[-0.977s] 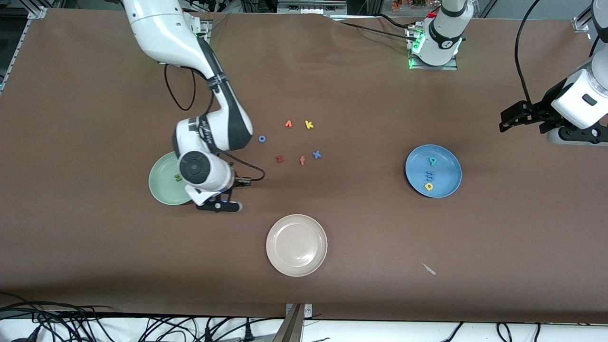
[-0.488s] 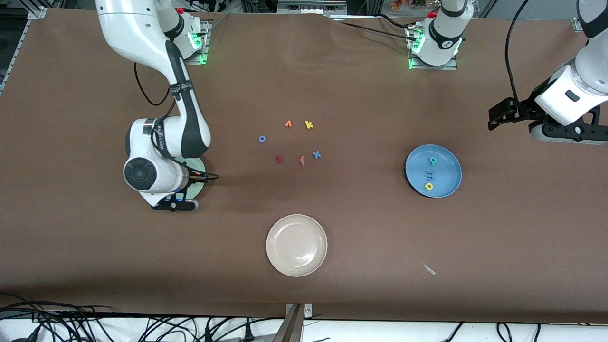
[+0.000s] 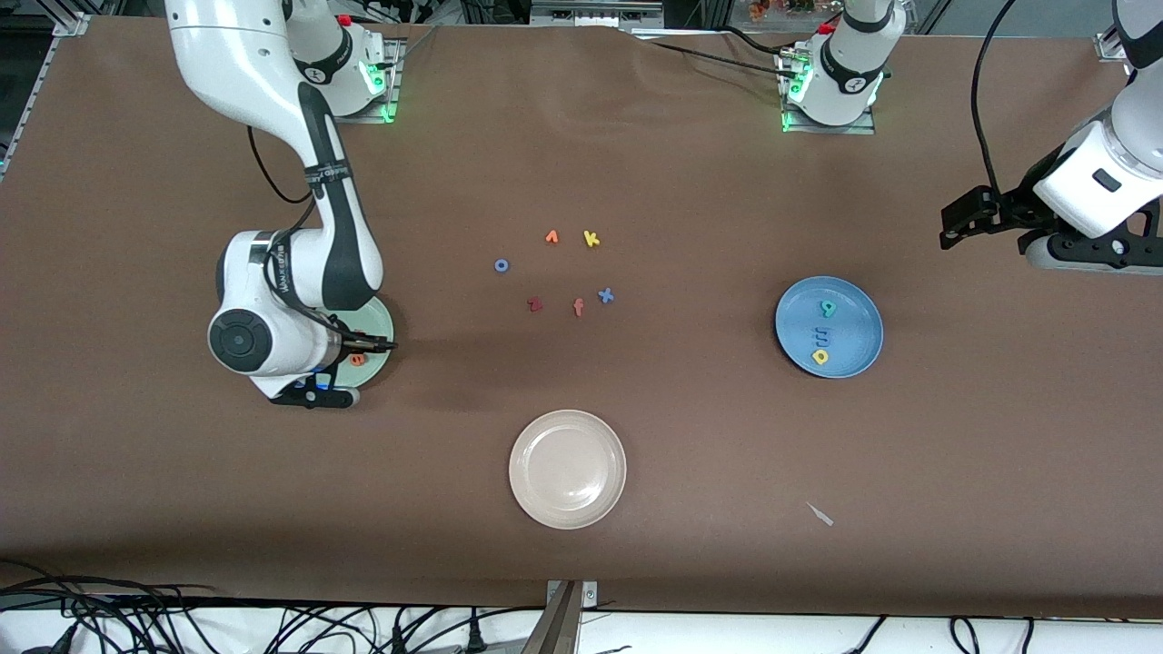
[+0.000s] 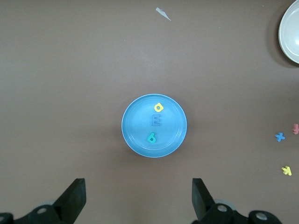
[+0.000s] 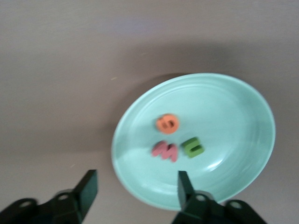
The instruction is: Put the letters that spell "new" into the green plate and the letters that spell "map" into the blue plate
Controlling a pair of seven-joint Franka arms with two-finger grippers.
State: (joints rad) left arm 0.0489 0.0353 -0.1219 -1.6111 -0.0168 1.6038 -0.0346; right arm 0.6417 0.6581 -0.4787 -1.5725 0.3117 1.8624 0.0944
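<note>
Having released, right gripper point(image 5: 135, 191) now open over green plate point(image 5: 243, 172), orange e point(image 5: 167, 123) dropped in

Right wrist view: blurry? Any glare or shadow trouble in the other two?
Right wrist view: soft all over, though the three letters in the green plate still read, and a dark shadow lies beside its rim. Left wrist view: sharp, evenly lit, blue plate crisp. Front view: sharp; the right arm throws a soft shadow on the table by the green plate, and the white plate shows mild sheen.
</note>
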